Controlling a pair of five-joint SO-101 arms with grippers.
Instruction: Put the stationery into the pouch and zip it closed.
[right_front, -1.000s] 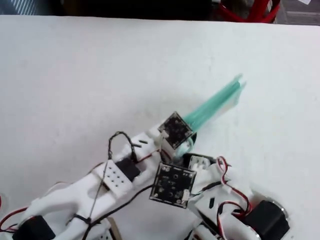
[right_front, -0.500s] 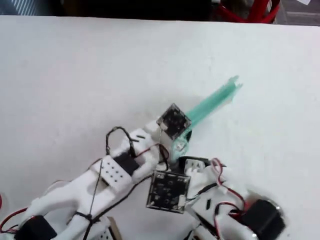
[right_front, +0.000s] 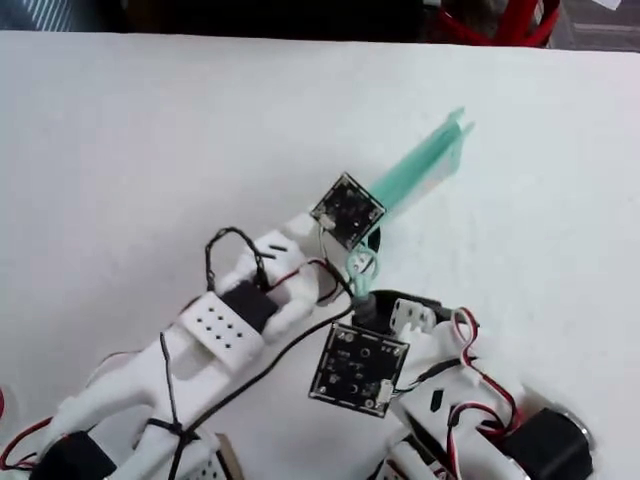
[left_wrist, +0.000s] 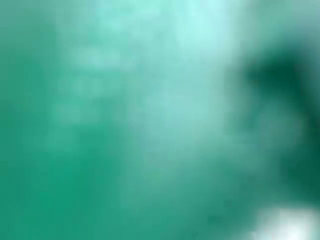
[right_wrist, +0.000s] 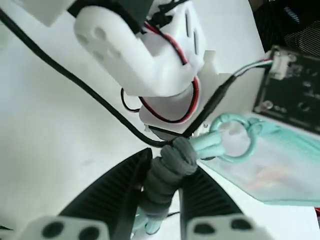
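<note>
Swung toward the far edge of the table (right_front: 150, 130) since a second ago, the teal pouch (right_front: 420, 170) stands on its long edge. The dark camera board (right_front: 347, 210) on the wrist of the left arm (right_front: 230, 320) has moved the same way. The pouch sticks out from under that board and slants away to the far right. In the left wrist view its wall is a teal blur close against the lens. How the left gripper (right_front: 372, 240) stands beneath the board cannot be told.

Just on the near side of the board hangs the pouch's teal zip ring (right_front: 362, 265). A grey knotted cord (right_front: 364, 303) is tied to the ring and runs on, away from the board, into the right gripper (right_wrist: 167, 165). Its two black fingers (right_wrist: 115, 190) are drawn nearly together on the cord, which fills the narrow gap between them. The ring lies just past the fingertips and is not touched by them. A faint orange smudge shows through the pouch's translucent wall near the ring; what it is cannot be told. Markings on the board are too small to read.
</note>
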